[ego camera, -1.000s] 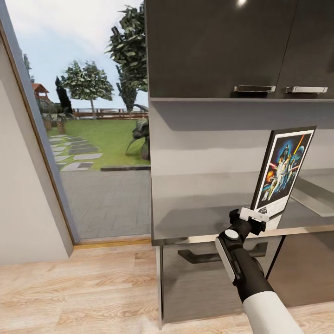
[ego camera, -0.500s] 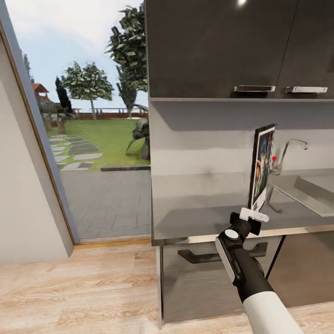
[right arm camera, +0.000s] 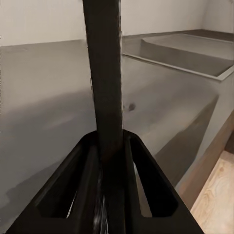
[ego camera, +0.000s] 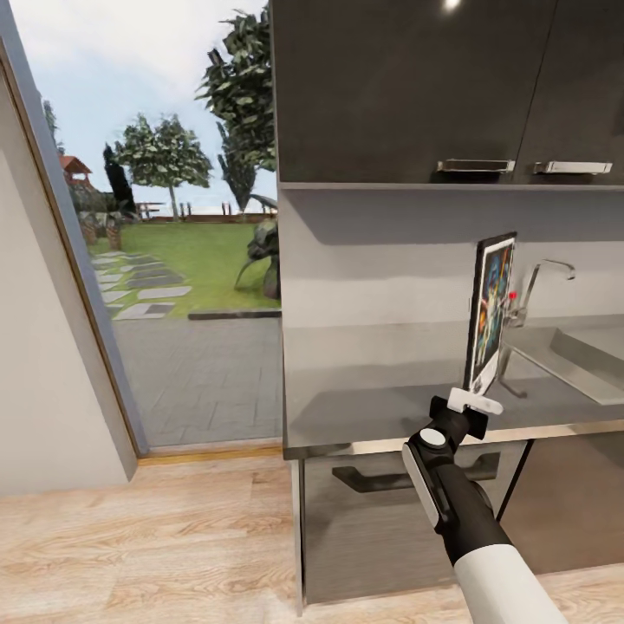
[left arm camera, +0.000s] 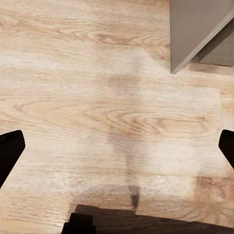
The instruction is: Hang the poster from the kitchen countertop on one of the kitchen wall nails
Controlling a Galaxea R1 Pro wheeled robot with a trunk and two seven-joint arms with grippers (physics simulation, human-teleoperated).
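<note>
Head view, poster: the thin black-framed Star Wars poster [ego camera: 489, 314] stands upright and nearly edge-on at about 3 o'clock, lifted clear of the glossy grey desk [ego camera: 381, 390].
Head view, right end effector: the white-tipped right end effector [ego camera: 472, 401] is closed on the poster's bottom edge, at the desk's front lip.
Head view, surroundings: an inset steel sink [ego camera: 572, 355] and chrome tap [ego camera: 542, 282] lie just beyond the poster; dark upper cabinets [ego camera: 416, 87] at 12 o'clock; an open doorway to a green garden [ego camera: 191, 260] at 9 o'clock.
Left wrist view: pale wooden floor [left arm camera: 97, 97] below, a grey cabinet corner [left arm camera: 195, 29] at 1 o'clock; the left end effector's black fingertips [left arm camera: 9, 151] sit far apart at the frame's edges, gripping nothing.
Right wrist view: the poster's dark edge [right arm camera: 105, 73] rises straight up between the closed black fingers [right arm camera: 78, 190], the sink basin beyond.
Progress: pickup looks done. Carrying the poster to a wall nail and hanging it remain; I see no nail from here.
</note>
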